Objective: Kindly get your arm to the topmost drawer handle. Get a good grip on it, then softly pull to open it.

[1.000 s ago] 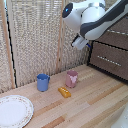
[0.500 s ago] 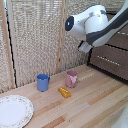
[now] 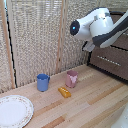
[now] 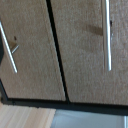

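My white arm (image 3: 97, 25) with its dark round joint (image 3: 75, 27) hangs high at the exterior view's right, in front of the dark brown chest (image 3: 114, 64). It hides the chest's upper part. A small pale part under the casing (image 3: 89, 47) seems to be the gripper, too blurred to read. The wrist view shows two brown drawer fronts side by side, split by a dark gap (image 4: 57, 50). Each carries a slim silver bar. The bar (image 4: 106, 35) on the drawer front (image 4: 82, 55) appears to be the higher one. The other bar (image 4: 9, 47) belongs to the drawer beside it. No fingers show there.
On the wooden table (image 3: 90, 107) stand a blue cup (image 3: 43, 81) and a pink cup (image 3: 72, 78), with a small orange object (image 3: 64, 92) lying between them. A white plate (image 3: 14, 111) lies at the front left. A wicker screen (image 3: 40, 40) closes the back.
The arm has come a little toward the exterior view's right, nearer the chest. The cups, orange object and plate have not moved.
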Controlling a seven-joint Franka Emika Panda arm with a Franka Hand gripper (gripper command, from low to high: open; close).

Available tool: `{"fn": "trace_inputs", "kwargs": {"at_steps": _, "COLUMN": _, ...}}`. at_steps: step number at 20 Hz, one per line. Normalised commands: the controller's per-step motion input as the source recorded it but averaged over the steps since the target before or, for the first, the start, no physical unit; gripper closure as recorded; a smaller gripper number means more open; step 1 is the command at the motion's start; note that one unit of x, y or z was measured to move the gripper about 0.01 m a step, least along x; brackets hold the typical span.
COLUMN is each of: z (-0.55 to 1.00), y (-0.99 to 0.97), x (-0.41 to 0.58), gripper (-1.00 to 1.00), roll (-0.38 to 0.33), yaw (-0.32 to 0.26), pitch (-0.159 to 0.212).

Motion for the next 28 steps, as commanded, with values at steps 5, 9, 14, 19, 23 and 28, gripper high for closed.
{"fn": "trace_inputs", "kwargs": {"at_steps": 5, "z": 0.48, "y": -0.77, "x": 0.000, "gripper": -1.00, "roll": 0.000, "yaw": 0.072, "pitch": 0.152}}
{"fn": "trace_inputs", "kwargs": {"at_steps": 9, "z": 0.43, "y": -0.78, "x": 0.000, "gripper": -1.00, "roll": 0.000, "yaw": 0.065, "pitch": 0.178}}
{"fn": "trace_inputs", "kwargs": {"at_steps": 14, "z": 0.30, "y": -0.74, "x": 0.072, "gripper": -1.00, "roll": -0.001, "yaw": 0.083, "pitch": 0.122}}
{"fn": "trace_inputs", "kwargs": {"at_steps": 19, "z": -0.01, "y": -0.45, "x": 0.119, "gripper": -1.00, "roll": -0.033, "yaw": 0.108, "pitch": 0.062}}
{"fn": "trace_inputs", "kwargs": {"at_steps": 23, "z": -0.15, "y": -0.21, "x": 0.000, "gripper": 1.00, "roll": -0.023, "yaw": 0.020, "pitch": 0.000}}
{"fn": "trace_inputs", "kwargs": {"at_steps": 28, "z": -0.15, "y": -0.22, "x": -0.169, "gripper": 1.00, "roll": -0.020, "yaw": -0.017, "pitch": -0.005}}
